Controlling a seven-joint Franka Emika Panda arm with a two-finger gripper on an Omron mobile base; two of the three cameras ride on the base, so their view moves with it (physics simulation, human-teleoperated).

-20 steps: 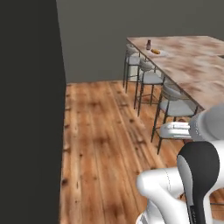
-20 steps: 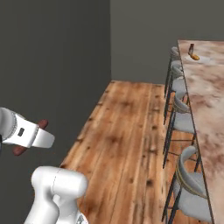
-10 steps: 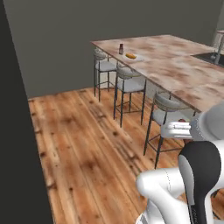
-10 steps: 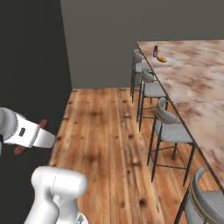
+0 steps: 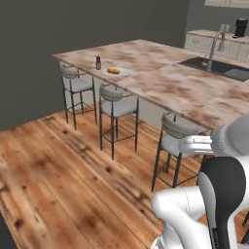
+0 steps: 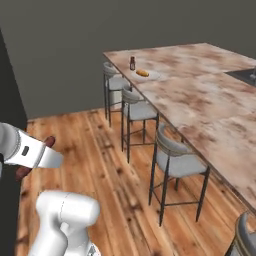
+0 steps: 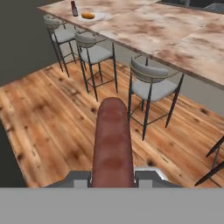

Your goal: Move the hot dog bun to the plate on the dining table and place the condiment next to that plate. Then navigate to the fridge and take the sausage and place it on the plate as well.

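My gripper point(image 7: 113, 177) is shut on the sausage point(image 7: 113, 140), a dark reddish-brown cylinder that sticks out forward between the fingers point(image 7: 78, 177). From the right base view the sausage point(image 6: 48, 142) pokes out of the white hand at the left. On the far end of the dining table point(image 5: 160, 73) lies the white plate point(image 5: 121, 74) with the hot dog bun point(image 5: 113, 71) on it. The condiment point(image 5: 98, 62), a dark red bottle, stands just beside that plate. The same plate point(image 6: 152, 76), bun point(image 6: 142, 73) and condiment point(image 6: 132, 63) appear in the right base view. The fridge is out of view.
Grey stools point(image 5: 116, 104) point(image 6: 177, 160) line the table's near side over the wooden floor point(image 5: 58, 180). A sink with a tap point(image 5: 214, 63) is set in the table's right part. A dark tall slab point(image 6: 7, 95) stands at the left edge.
The whole picture has swung as the base turned: the table now sits wider and more central in both base views. The sausage stays in the shut gripper.
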